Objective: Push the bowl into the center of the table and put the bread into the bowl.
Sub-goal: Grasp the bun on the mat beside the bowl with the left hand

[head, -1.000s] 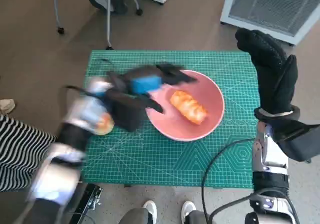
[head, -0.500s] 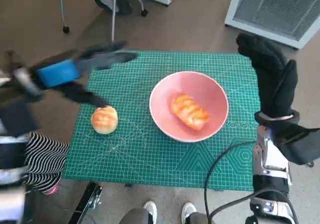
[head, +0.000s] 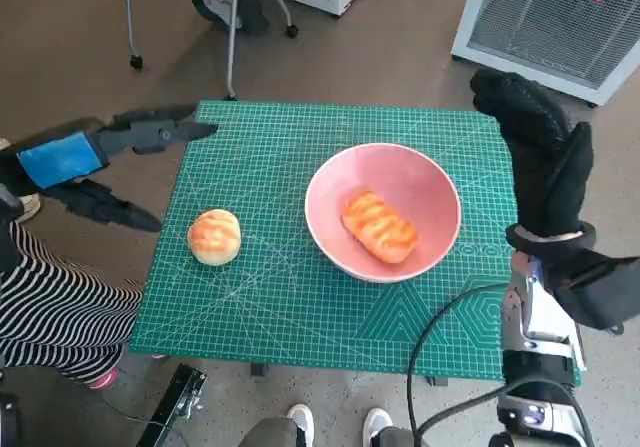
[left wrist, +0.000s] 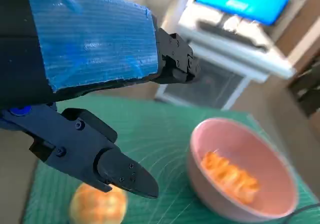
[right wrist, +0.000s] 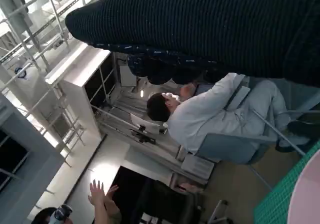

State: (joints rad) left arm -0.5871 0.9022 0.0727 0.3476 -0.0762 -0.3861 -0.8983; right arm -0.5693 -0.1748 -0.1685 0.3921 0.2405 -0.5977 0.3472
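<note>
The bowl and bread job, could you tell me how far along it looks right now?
Looks partly done: the bowl sits near the middle of the mat, with a long loaf inside it. In hand: nothing; the left hand hovers empty past the mat's edge, and the right hand is raised beside the bowl. Still left: a round bun lies on the mat outside the bowl.

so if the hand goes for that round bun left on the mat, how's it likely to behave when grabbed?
The round bun looks soft, so it would probably squash under a firm grip. Its domed shape suggests that a sideways nudge may roll it across the green mat. It is likely light.
</note>
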